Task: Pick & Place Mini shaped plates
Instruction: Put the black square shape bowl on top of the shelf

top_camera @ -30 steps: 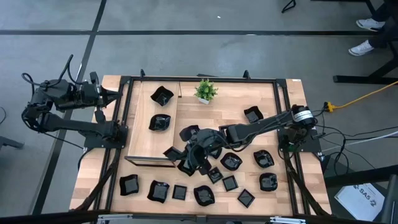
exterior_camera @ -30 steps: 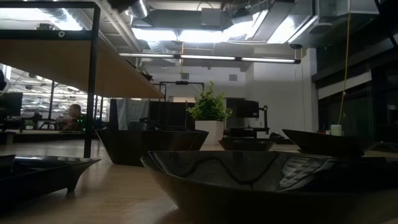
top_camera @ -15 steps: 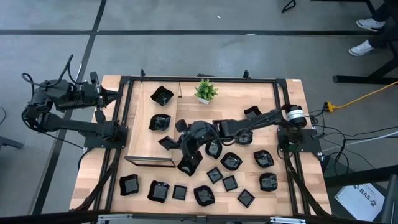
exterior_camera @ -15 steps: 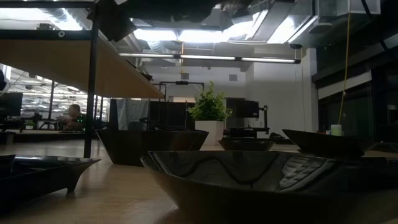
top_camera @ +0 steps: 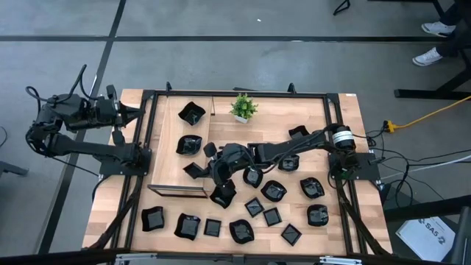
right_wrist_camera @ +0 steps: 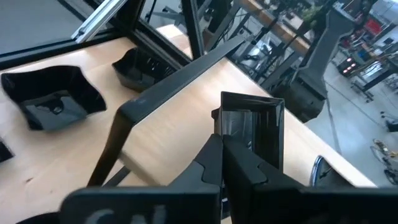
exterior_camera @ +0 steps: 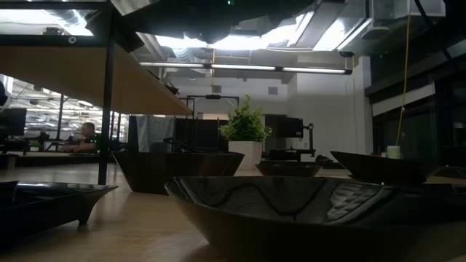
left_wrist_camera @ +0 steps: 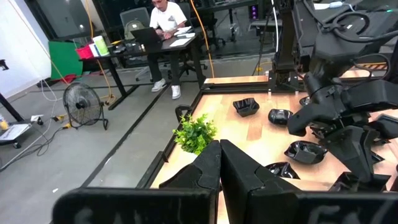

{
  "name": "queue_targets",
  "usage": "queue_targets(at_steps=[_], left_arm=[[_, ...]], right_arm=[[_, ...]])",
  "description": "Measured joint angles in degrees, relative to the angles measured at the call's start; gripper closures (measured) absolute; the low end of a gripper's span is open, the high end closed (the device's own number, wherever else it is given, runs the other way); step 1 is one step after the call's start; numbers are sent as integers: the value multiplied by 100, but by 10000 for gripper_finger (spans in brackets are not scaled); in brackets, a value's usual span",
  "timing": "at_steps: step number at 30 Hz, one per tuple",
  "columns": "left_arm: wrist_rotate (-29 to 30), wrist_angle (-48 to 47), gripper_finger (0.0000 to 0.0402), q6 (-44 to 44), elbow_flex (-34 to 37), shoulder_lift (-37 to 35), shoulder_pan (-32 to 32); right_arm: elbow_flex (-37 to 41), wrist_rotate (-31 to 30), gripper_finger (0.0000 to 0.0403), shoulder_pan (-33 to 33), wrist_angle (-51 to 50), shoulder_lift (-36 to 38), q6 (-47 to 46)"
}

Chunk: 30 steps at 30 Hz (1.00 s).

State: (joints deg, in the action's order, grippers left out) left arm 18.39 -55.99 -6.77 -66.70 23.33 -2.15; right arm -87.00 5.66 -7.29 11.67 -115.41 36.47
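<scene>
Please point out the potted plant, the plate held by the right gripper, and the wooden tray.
potted plant [top_camera: 243, 106], high view, on its green leaves.
held plate [right_wrist_camera: 252, 127], right wrist view, on its upright face.
wooden tray [top_camera: 161, 147], high view, on bare floor.

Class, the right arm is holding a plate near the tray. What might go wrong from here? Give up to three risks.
1. The right gripper pinches the square plate by one rim only, and the glossy plate may slip or tilt.
2. The tray already holds two plates, so a release could land on the nearer one.
3. The arm stretches over crowded plates, and pulling back might knock one.

The left gripper is parked at the table's left edge.
</scene>
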Motion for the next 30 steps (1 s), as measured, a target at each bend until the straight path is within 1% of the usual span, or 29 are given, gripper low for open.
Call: queue_targets(at_steps=[3,15,20,24,27,28,30], left_arm=[[0,0,398,-2,2,0,-2],[0,0,398,0,1,0,0],[0,0,398,-2,2,0,0],[0,0,398,0,0,0,-2],[-1,2,398,0,0,0,-2],[0,0,398,0,2,0,-1],[-2,0,398,0,0,0,-2]], right_arm=[[0,-1,393,28,10,0,2],[0,-1,352,158,-82,-2,-46],[0,-1,344,158,-82,-2,-117],[0,-1,340,158,-86,2,-454],[2,-6,340,144,-294,210,-512],[2,-58,340,144,-381,324,-559],[-7,-404,344,142,-686,544,-750]])
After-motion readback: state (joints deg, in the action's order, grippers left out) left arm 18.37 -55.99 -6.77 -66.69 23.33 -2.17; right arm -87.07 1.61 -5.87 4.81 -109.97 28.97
